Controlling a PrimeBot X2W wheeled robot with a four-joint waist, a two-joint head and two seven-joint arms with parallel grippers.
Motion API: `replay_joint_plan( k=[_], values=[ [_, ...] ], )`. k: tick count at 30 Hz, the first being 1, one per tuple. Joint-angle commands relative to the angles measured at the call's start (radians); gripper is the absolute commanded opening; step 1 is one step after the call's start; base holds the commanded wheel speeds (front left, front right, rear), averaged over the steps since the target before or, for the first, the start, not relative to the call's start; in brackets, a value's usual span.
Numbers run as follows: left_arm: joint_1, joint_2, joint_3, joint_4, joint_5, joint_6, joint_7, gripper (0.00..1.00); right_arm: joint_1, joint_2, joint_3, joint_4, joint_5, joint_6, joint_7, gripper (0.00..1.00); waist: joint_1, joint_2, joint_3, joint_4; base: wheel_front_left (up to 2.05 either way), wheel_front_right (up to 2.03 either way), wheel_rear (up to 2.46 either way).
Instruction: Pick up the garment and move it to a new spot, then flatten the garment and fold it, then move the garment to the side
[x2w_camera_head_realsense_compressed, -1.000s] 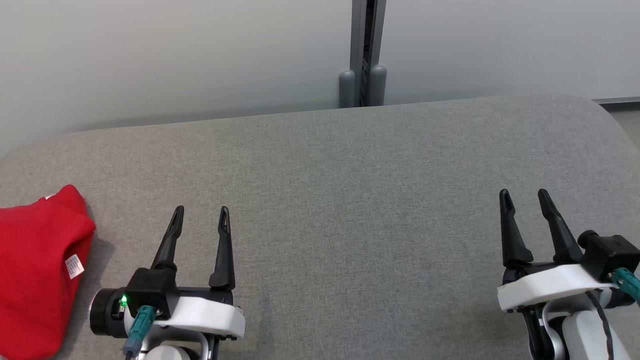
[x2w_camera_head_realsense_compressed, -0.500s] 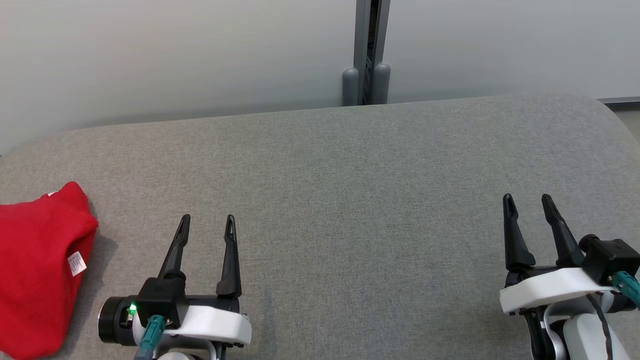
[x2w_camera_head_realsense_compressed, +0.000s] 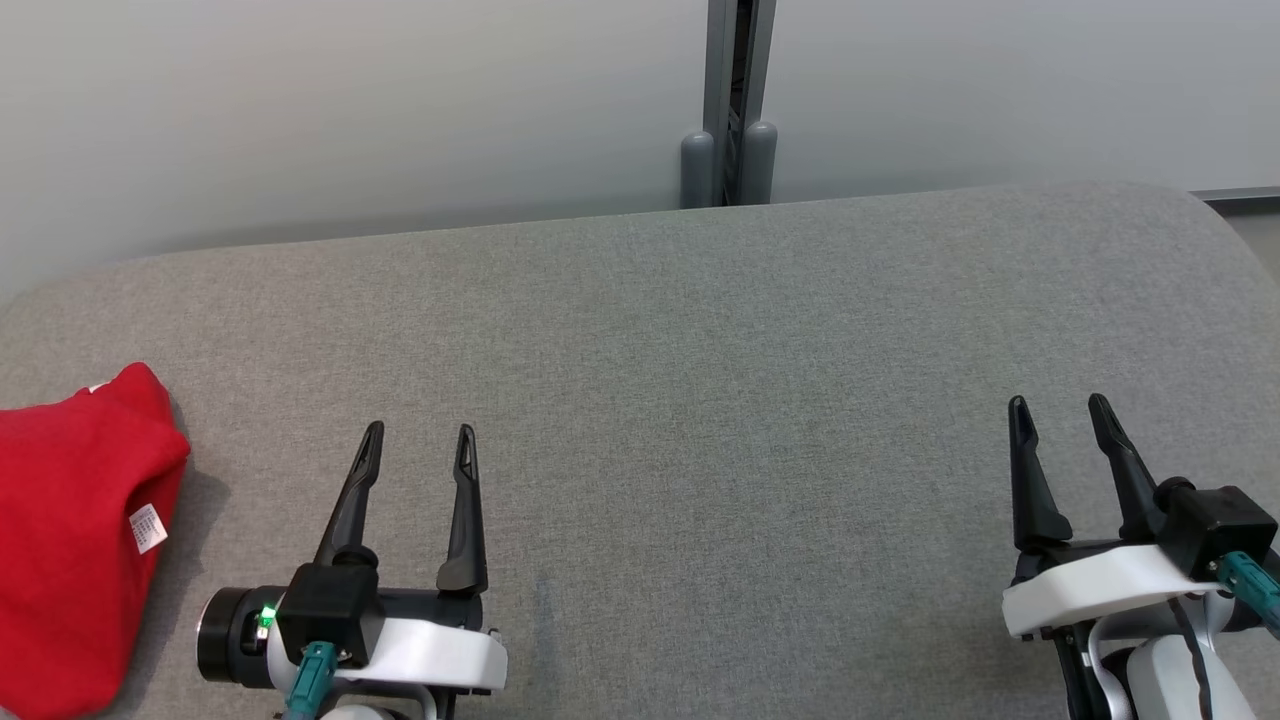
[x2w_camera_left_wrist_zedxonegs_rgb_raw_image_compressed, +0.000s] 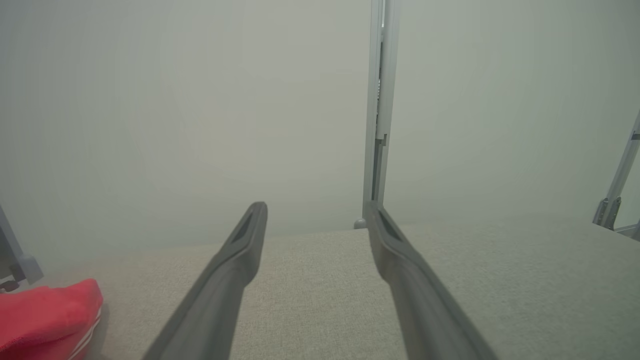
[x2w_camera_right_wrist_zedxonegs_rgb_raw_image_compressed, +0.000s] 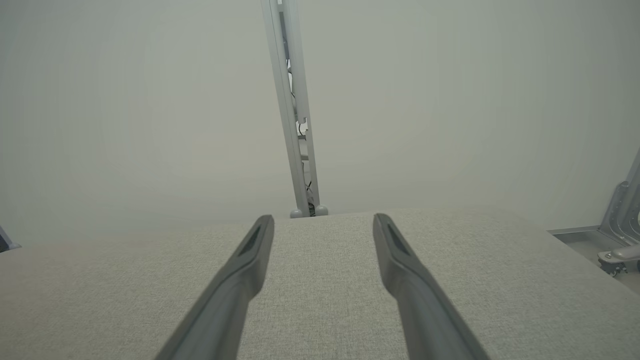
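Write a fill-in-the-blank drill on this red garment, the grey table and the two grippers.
In the head view, the red cloth garment lies at the grey fabric-covered table's far ____ side.
The dark-fingered left gripper is ____, not shut.
The dark-fingered right gripper holds ____.
The garment's small label is ____.
Missing: left; open; nothing; white.

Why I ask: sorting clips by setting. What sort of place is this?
Probably a robot test lab: grey fabric-covered table, bare pale wall with a metal post, one red garment.
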Motion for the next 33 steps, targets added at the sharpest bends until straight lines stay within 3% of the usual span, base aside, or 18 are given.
replay_joint_plan(
  k=[1, 23, 33],
  values=[
    [0.008, 0.002, -0.003, -0.005, 0.006, 0.001, -0.005, 1.00, 0.010, -0.006, -0.002, 0.004, -0.013, 0.002, -0.011, 1.00, 0.0000, 0.0000, 0.000, 0.000, 0.00, 0.00, 0.00],
    [0.001, 0.002, -0.005, 0.008, -0.036, 0.003, -0.005, 1.00, 0.015, -0.005, 0.016, -0.003, 0.006, 0.002, -0.008, 1.00, 0.0000, 0.0000, -0.007, 0.033, 0.00, 0.00, 0.00],
    [0.006, 0.002, 0.017, 0.016, -0.033, 0.002, -0.005, 1.00, 0.024, -0.005, 0.052, -0.006, 0.018, 0.002, -0.008, 1.00, 0.0000, 0.0000, -0.003, 0.171, 0.00, 0.00, 0.00]
  ],
)
